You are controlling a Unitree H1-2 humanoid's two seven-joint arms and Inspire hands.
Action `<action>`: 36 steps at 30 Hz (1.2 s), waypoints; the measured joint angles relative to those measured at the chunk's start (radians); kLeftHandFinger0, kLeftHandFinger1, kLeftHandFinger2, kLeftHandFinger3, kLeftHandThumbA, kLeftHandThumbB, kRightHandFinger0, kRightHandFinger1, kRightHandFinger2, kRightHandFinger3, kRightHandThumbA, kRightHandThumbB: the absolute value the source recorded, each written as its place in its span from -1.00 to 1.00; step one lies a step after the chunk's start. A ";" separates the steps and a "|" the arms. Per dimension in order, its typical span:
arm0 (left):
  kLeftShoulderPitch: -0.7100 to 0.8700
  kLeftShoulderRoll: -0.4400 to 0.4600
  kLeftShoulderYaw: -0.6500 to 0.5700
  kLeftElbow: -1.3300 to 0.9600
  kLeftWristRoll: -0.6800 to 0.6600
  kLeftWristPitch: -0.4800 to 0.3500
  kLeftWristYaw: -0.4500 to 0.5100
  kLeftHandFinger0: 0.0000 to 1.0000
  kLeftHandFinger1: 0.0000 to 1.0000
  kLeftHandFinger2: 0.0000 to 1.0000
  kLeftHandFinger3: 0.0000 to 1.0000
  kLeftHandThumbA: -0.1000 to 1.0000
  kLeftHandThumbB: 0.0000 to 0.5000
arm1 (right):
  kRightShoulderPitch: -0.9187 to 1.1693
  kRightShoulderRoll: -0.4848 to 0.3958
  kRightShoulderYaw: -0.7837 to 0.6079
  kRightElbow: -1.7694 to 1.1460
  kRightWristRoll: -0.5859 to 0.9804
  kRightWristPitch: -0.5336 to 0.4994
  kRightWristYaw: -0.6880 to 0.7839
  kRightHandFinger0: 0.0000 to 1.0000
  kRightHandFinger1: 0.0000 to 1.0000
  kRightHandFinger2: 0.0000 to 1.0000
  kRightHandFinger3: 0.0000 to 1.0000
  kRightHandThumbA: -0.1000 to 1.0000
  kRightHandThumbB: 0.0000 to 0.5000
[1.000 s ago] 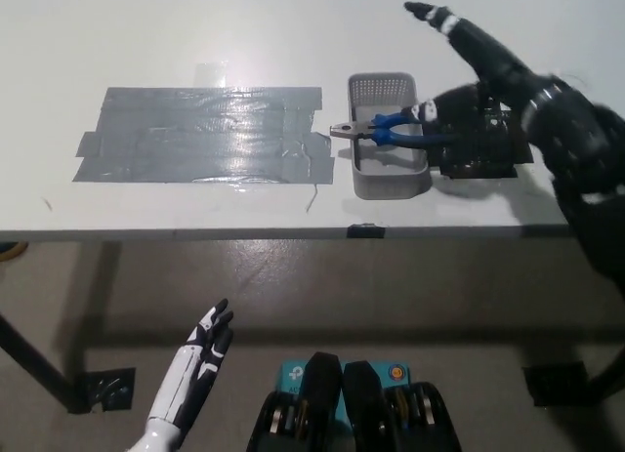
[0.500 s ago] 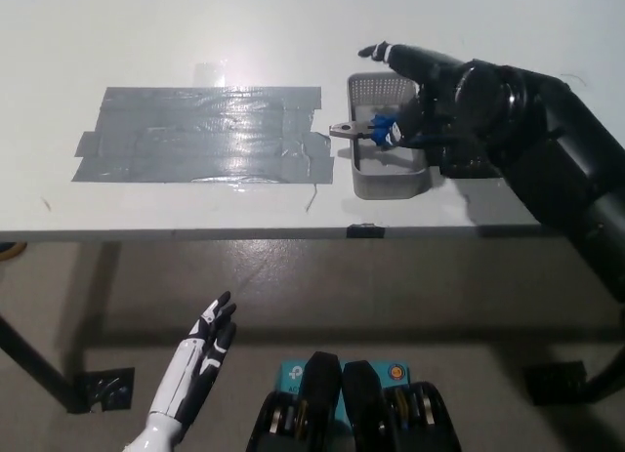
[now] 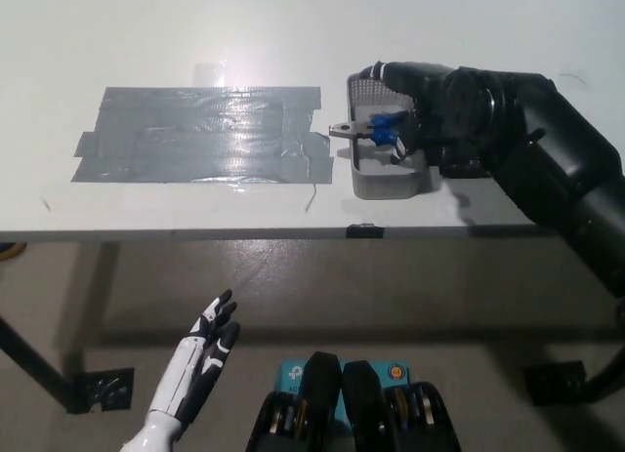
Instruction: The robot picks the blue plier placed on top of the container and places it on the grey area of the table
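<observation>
Worktop (image 3: 146, 32): flat, matte white slab with a straight front edge; a glare spot shows near its upper middle.

Grey area (image 3: 200, 135): wide rectangular patch built from overlapping strips of glossy grey tape, wrinkled and reflective, with ragged ends at left and right. It lies left of the container, its right end near the container's wall but apart from it.

Container (image 3: 391, 182): small rectangular grey plastic bin with rounded corners and a perforated far wall, standing near the worktop's front edge, right of the tape.

Plier (image 3: 366, 131): dull metal jaws and blue handles. It lies across the container's top, the metal nose jutting out past the left rim toward the tape. Only the front of the blue handles shows; the rest is hidden under the right hand.

Right hand (image 3: 430, 105): black, bulky, with glossy curved casings, set over the right half of the container. Its fingers are open over the blue handles and not closed on the plier. The black arm runs off toward the lower right.

Left hand (image 3: 200, 359): white with black finger segments, slender, held below the worktop edge at lower left over the grey floor (image 3: 293, 276), fingers spread and holding nothing.
</observation>
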 measured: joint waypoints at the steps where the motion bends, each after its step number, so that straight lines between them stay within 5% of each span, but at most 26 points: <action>1: 0.000 0.000 0.000 0.000 0.000 0.000 0.000 1.00 1.00 1.00 1.00 1.00 0.27 | 0.000 -0.001 0.001 0.000 -0.003 0.000 0.002 1.00 1.00 1.00 1.00 0.97 0.64; 36: -0.011 0.001 0.001 -0.008 0.000 0.014 -0.025 1.00 1.00 1.00 1.00 1.00 0.33 | 0.000 0.002 0.027 0.079 -0.099 -0.044 0.029 1.00 1.00 1.00 1.00 0.98 0.57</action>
